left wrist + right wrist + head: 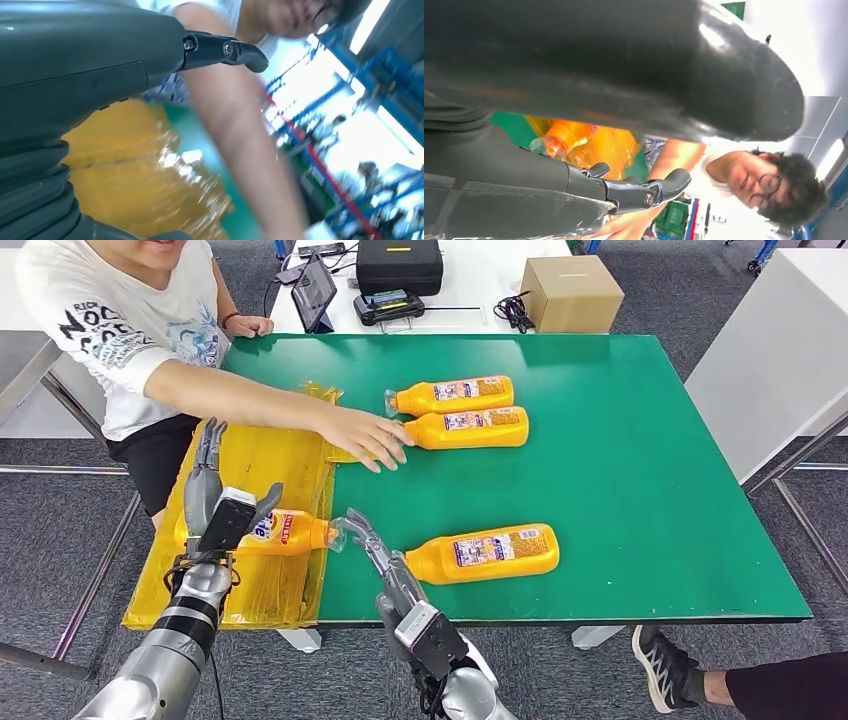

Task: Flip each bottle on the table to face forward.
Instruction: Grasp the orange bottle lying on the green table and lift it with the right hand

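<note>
Head view shows four orange bottles lying on their sides on the green desk (pixel 650 440). Two lie side by side at the far middle (pixel 450 395) (pixel 470 428), labels showing up, and a person's hand (pixel 365 437) rests at the neck of the nearer of the pair. A third bottle (pixel 485 553) lies near the front edge with its printed label up, so these three look already turned. The fourth bottle (pixel 290 532) lies on the crinkled yellow plastic sheet (pixel 250 470) at the desk's left end, its clear cap toward the right; which face it shows is hard to judge, so I take it as the one left to do. The left robot hand (pixel 208 490) stands over that bottle's base with fingers straight and apart, holding nothing as far as I can see. The right robot hand (pixel 375 550) has its fingers extended and slightly parted, but whether touching the cap I cannot tell; it grips nothing.
</note>
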Robot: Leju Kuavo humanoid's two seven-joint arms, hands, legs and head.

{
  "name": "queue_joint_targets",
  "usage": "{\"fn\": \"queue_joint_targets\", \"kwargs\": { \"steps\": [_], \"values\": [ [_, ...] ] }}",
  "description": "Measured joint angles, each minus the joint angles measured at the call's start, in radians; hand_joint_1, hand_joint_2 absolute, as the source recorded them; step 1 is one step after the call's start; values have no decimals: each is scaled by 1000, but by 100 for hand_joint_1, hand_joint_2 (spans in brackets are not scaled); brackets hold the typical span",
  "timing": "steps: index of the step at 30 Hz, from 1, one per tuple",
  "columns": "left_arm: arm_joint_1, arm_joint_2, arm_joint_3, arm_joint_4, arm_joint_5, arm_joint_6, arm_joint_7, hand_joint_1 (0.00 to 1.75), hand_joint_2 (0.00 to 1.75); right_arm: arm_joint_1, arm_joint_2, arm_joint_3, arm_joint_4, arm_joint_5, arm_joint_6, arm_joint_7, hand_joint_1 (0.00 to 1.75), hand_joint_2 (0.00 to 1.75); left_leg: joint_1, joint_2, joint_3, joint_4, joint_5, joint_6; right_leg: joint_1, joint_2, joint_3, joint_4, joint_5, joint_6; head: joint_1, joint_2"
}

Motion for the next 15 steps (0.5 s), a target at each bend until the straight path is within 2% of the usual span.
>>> {"fn": "queue_joint_targets", "kwargs": {
  "steps": [4,8,12,15],
  "values": [
    [38,-12,-38,-105,-34,49,0,0,175,0,-1,0,3,24,-41,3,0,0,0,0,-1,0,0,0,0,0,-1,0,0,0,0,0],
    [87,-33,-53,-202,140,-11,0,0,175,1,-15,-9,-14,152,-156,66,0,175,0,0,-1,0,-1,0,0,0,-1,0,0,0,0,0],
    [157,-57,-46,-272,293,-106,0,0,175,-8,-68,-52,-54,335,-260,174,0,175,-1,0,-1,0,-1,0,0,0,-1,0,0,0,0,0],
    [202,-71,-38,-310,321,-133,0,0,175,-18,-108,-84,-82,403,-293,211,0,175,-1,0,-1,0,-1,0,0,0,-1,-1,0,0,0,0]
  ]
}}
